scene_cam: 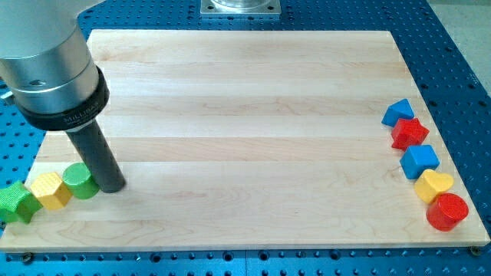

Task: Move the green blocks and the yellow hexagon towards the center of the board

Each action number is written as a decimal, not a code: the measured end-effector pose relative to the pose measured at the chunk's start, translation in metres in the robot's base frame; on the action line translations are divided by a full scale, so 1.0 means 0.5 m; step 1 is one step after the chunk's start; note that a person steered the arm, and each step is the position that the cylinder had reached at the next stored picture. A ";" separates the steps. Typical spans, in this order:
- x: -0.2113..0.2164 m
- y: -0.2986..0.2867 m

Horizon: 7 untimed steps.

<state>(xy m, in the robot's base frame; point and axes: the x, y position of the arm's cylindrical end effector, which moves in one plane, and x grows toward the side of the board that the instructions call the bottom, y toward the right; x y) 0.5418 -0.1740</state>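
Eight blocks lie on a pale wooden board, which rests on a blue perforated table. Three sit in a row at the view's bottom left: a green star-like block partly over the board's left edge, a yellow hexagon touching it, and a green cylinder touching the hexagon on its right. All three are well apart from the board's centre. The arm ends in a straight dark rod with no pincer, so there is nothing to spread or press together. My tip rests on the board just beside the green cylinder, on its right, apparently touching it. Five blocks form a column along the view's right edge, from top to bottom: a blue block of triangular shape, a red star-like block, a blue cube, a yellow heart-like block, and a red cylinder. Neighbouring blocks in this column touch or nearly touch.
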 end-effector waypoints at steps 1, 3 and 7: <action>-0.015 0.087; -0.127 -0.246; -0.078 -0.261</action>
<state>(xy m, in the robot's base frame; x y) 0.5030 -0.3045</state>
